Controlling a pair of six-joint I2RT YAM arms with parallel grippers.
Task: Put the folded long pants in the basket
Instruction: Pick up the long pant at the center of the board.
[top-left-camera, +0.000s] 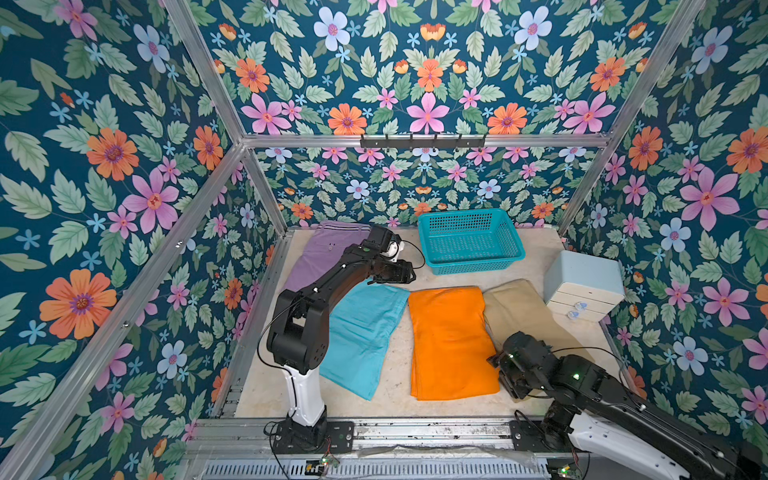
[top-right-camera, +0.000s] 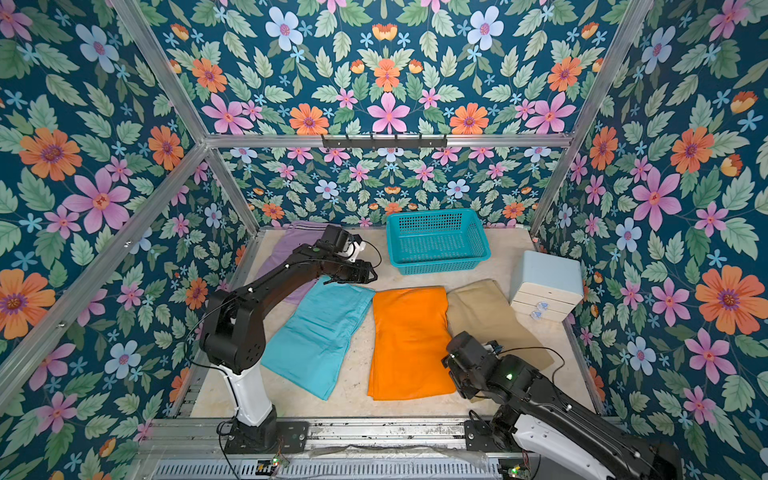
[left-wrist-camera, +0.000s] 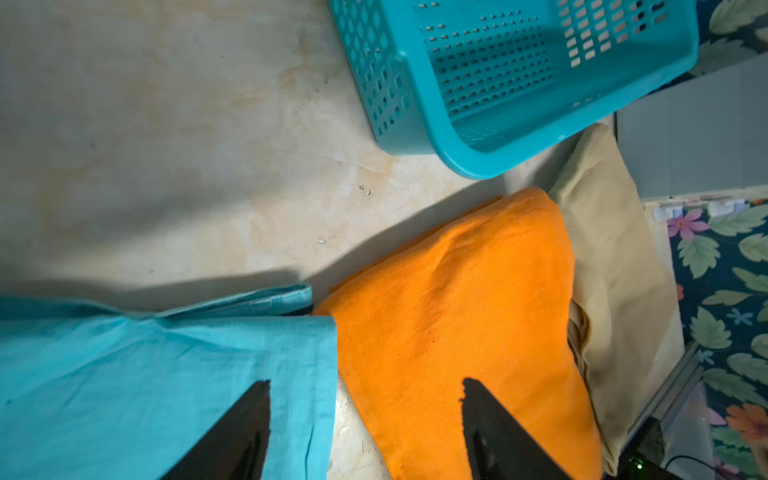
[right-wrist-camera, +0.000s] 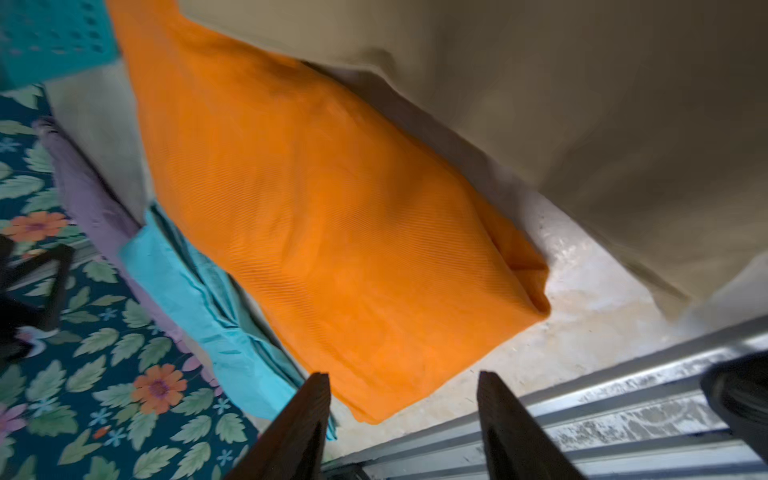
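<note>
Four folded long pants lie flat on the table in both top views: lilac at the far left, turquoise, orange in the middle and khaki on the right. The teal basket stands empty at the back, just beyond the orange pair. My left gripper hovers open over the far corners of the turquoise and orange pairs, holding nothing. My right gripper is open and empty over the near edge of the orange pair, beside the khaki pair.
A pale-blue drawer box stands at the right, touching the khaki pair's far end. A metal rail runs along the table's front edge. Floral walls close in three sides, with a hook bar on the back wall.
</note>
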